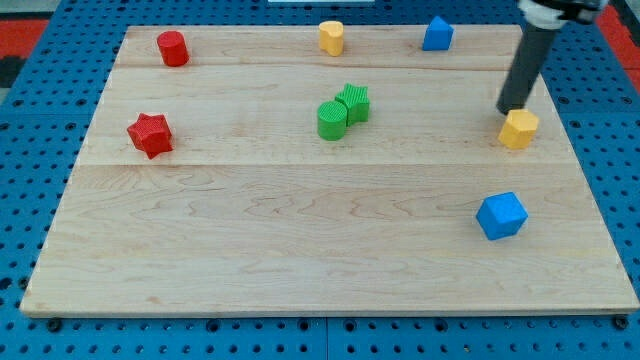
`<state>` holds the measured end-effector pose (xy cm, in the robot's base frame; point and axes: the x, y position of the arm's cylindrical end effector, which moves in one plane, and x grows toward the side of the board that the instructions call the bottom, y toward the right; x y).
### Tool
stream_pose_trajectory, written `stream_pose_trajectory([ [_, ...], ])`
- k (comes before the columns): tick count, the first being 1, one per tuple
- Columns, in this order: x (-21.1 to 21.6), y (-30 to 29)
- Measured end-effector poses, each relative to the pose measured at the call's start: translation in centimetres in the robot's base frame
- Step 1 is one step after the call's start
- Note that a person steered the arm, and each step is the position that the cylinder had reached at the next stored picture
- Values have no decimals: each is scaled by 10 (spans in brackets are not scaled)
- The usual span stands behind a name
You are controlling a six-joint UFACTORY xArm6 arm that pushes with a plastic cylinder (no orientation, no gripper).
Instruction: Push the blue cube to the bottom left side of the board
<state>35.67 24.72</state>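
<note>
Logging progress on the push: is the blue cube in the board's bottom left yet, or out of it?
Out. The blue cube sits at the view's lower right; my tip rests above it, against the yellow block.

board [300, 230]: pale wood, striped with long grain lines
blue cube [501, 216]: bright blue
blue block [437, 34]: same blue, top edge
yellow block [519, 129]: mustard yellow, right side
yellow heart [332, 38]: yellow, top edge
green cylinder [332, 120]: vivid green
green star [353, 102]: matching green
red cylinder [173, 48]: red, top left corner
red star [150, 134]: red, left side
my tip [510, 109]: dark, near black
pegboard [40, 150]: blue, dotted with holes
</note>
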Motion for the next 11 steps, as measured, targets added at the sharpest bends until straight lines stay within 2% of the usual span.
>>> stream_pose_trajectory([
  [1,-1,52],
  [2,37,16],
  [3,27,-48],
  [4,37,27],
  [5,108,36],
  [7,179,-70],
  [8,186,-105],
  [10,184,-396],
  [11,184,-448],
])
